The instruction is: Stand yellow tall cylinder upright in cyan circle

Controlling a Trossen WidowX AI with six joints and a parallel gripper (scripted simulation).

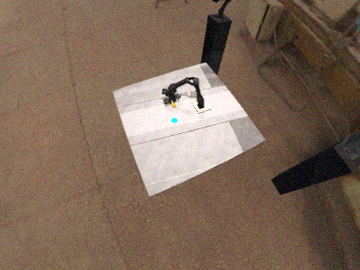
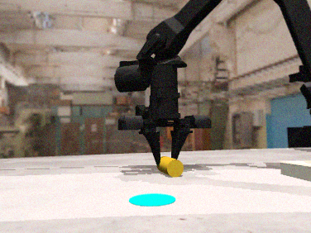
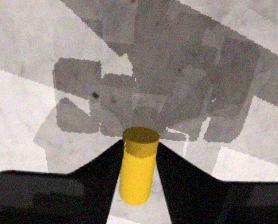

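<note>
My pincer (image 1: 172, 103) (image 2: 166, 164) (image 3: 139, 145) is closed on the yellow cylinder (image 1: 173, 104) (image 2: 170, 167) (image 3: 137, 172), which lies on its side between my fingertips, low over the table (image 1: 187, 158) (image 2: 74, 194) (image 3: 30, 45); the cyan circle (image 1: 174, 121) (image 2: 152, 200) lies near my pincer, apart from the cylinder.

The bench (image 1: 187, 158), a pale tilted square with grey bands, fills the middle of the frame on a brown floor (image 1: 57, 172). Right of the bench's centre, the black arm (image 1: 193, 80) stands on a pale plate (image 1: 204, 109) and arches left, its claw (image 1: 172, 102) low at the yellow cylinder (image 1: 173, 104). The cyan circle (image 1: 174, 121) lies just below them, apart from the cylinder. A dark pillar (image 1: 216, 38) rises at upper centre-right; another dark post (image 1: 311, 170) juts in at lower right.
</note>
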